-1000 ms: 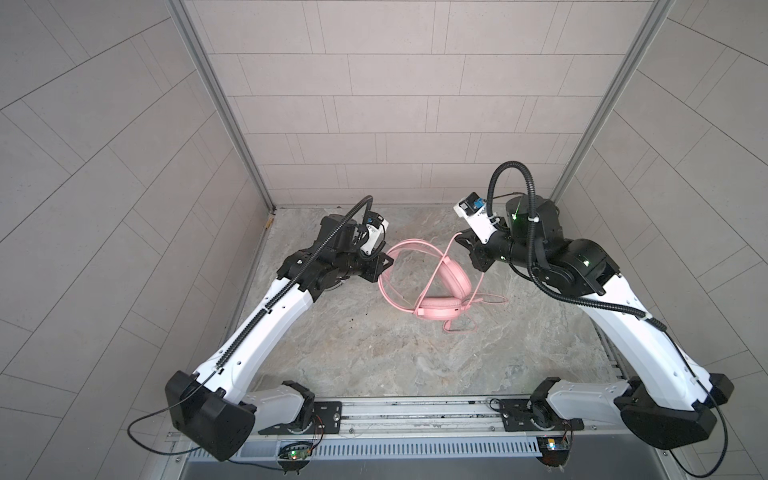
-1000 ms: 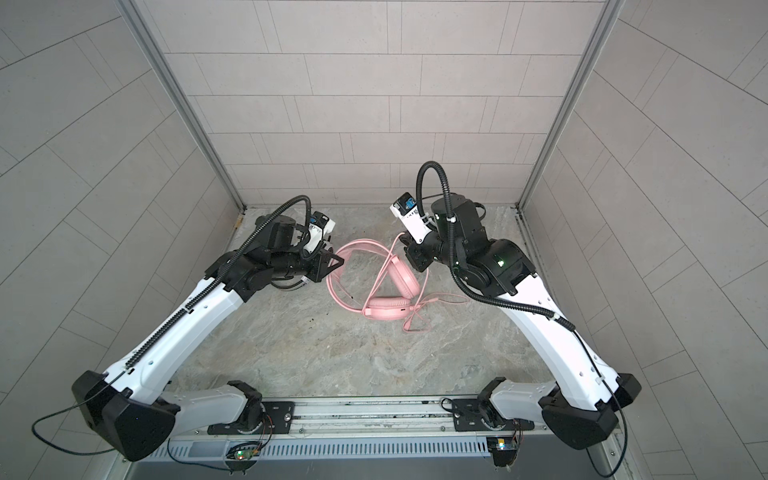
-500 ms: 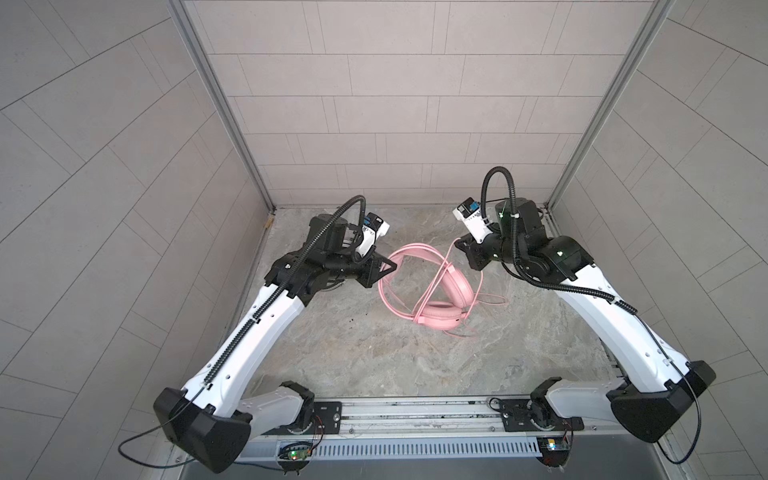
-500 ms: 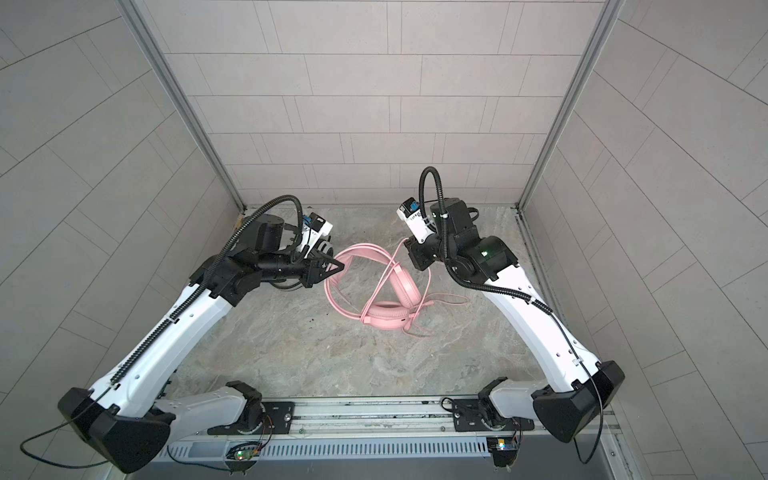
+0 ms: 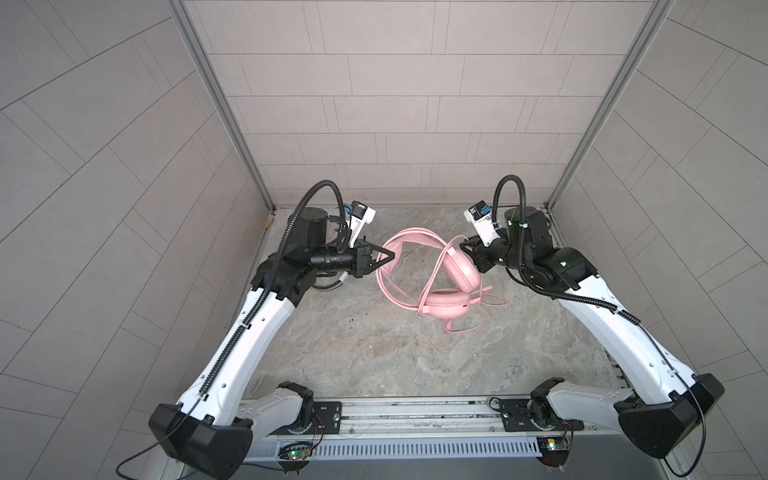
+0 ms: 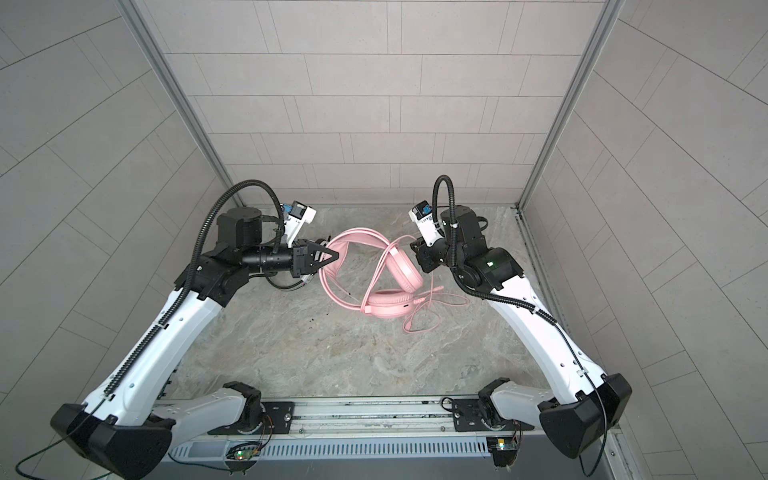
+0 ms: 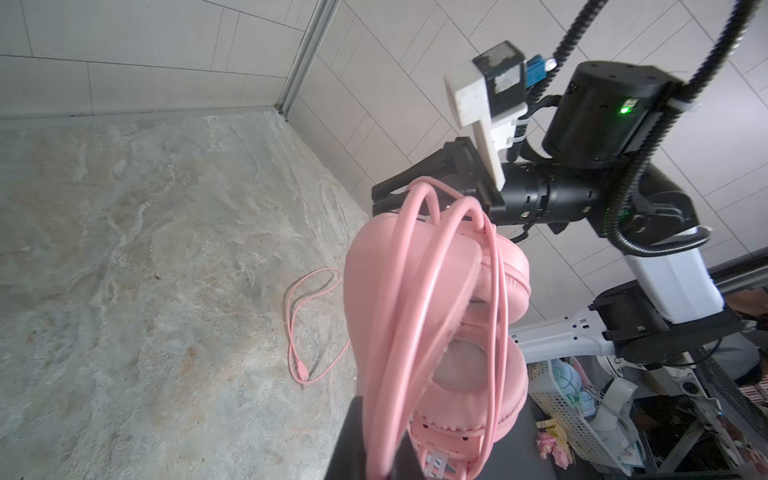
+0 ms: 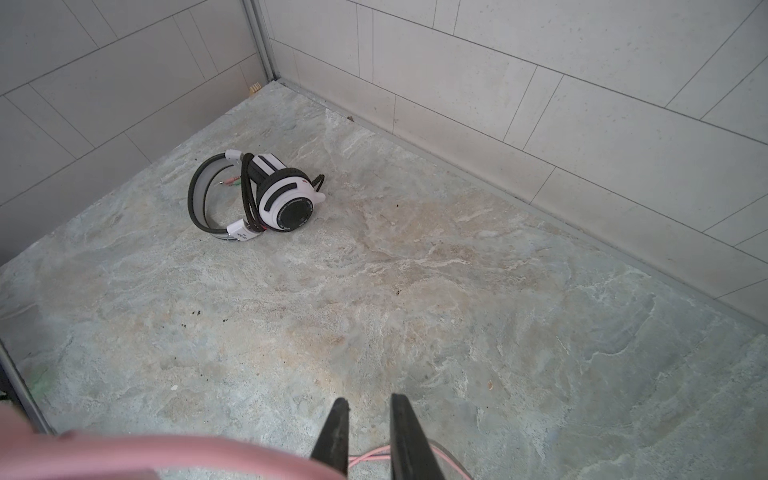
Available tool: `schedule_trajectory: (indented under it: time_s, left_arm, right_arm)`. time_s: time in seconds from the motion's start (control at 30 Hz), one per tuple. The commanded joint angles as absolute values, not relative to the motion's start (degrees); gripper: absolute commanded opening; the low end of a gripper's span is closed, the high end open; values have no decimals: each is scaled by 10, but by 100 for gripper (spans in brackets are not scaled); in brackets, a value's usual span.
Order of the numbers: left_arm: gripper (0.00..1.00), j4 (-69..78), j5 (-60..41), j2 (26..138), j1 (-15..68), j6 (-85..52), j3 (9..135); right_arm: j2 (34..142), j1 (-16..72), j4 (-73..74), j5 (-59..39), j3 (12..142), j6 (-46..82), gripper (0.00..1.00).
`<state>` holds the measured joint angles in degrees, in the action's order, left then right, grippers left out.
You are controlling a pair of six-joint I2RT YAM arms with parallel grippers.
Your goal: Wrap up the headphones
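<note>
Pink headphones (image 5: pixel 446 282), mid-worktop (image 5: pixel 374 353), hang by their headband from the pinching left pincer (image 5: pixel 384 258), cable partly looped around the earcups. Right pincer (image 8: pixel 365 432), now slightly spread with nothing between its tips, has released the cable; a second ago it was pressed together. Next move: regrasping the trailing cable (image 5: pixel 465 324).

White-and-black headset (image 8: pixel 266 195) lies beyond the parted right tool (image 8: pixel 365 409).

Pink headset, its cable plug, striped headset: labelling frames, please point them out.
pink headset (image 5: pixel 450 305), top view, lower earcup.
cable plug (image 7: pixel 300 373), left wrist view, plug body.
striped headset (image 8: pixel 286 203), right wrist view, earcup face.
</note>
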<state>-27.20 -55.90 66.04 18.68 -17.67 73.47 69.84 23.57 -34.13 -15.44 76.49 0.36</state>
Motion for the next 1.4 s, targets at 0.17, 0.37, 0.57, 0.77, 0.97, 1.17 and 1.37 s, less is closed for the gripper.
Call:
schedule_trajectory:
  time_s: [0.17, 0.37, 0.57, 0.77, 0.97, 1.17, 1.37]
  left_arm:
    - [0, -188, -635, 640, 157, -237, 731]
    - [0, -159, -650, 636, 141, -262, 721]
    - [0, -153, -659, 631, 116, -272, 720]
    - [0, -149, -673, 630, 100, -278, 717]
    - [0, -46, -700, 630, 98, -367, 694]
    - [0, 48, -698, 631, 98, -450, 663]
    - [0, 98, -676, 629, 98, -498, 653]
  right_arm:
    - [687, 196, -301, -156, 733, 43, 22]
    - [677, 170, -298, -158, 716, 55, 21]
    - [666, 142, -298, -153, 707, 70, 19]
    - [669, 116, -298, -170, 709, 76, 18]
    - [696, 104, -263, -220, 700, 91, 11]
    - [756, 103, -202, -302, 716, 109, 4]
    - [817, 103, -84, -392, 699, 163, 3]
